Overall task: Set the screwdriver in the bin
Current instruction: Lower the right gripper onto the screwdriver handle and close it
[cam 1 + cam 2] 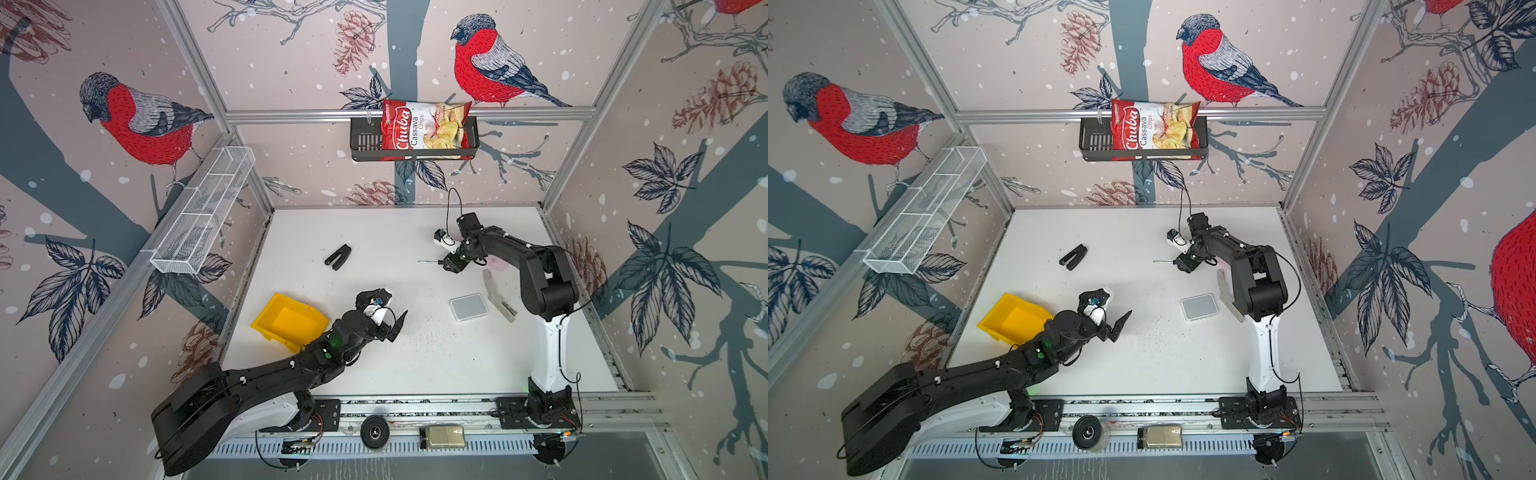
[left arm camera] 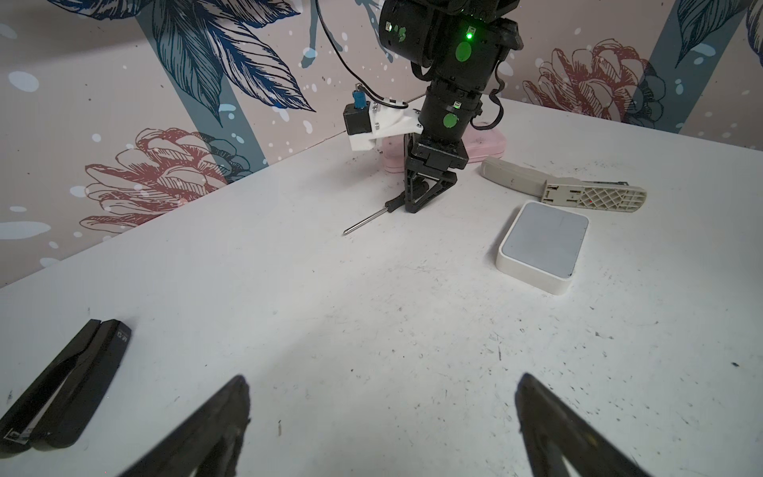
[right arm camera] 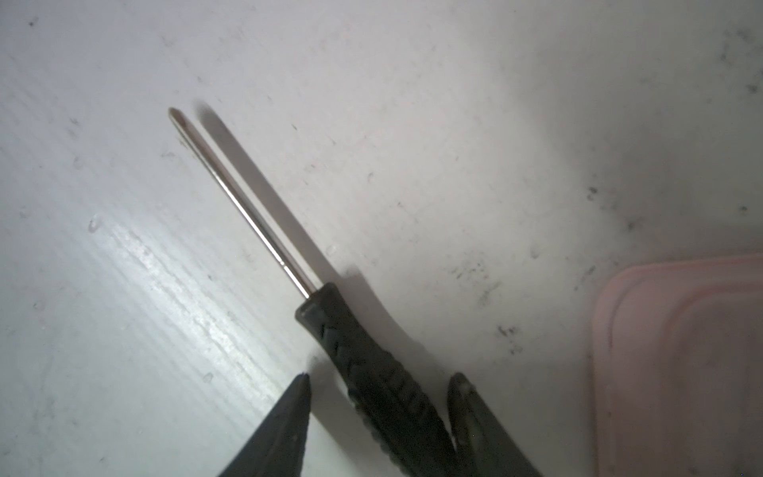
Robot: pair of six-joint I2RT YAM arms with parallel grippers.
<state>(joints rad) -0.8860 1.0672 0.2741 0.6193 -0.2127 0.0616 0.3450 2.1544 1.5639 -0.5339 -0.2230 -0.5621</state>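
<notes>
The screwdriver (image 3: 330, 318) lies between the right jaws, seemingly unclamped; left jaws spread wide near the bin (image 1: 291, 322)

Even bright light, soft shadows, warped edges

Your screwdriver (image 3: 359, 363), slim with a ribbed black handle and a thin silver shaft, lies flat on the white table (image 3: 124, 206). Its handle sits between the jaws of the right gripper (image 3: 382, 378), and its shaft points out past the fingertips. Your bin (image 1: 271, 312), bright yellow with its open top up, sits near the left gripper (image 2: 382, 382) on its outer side, well apart from the right gripper.
</notes>
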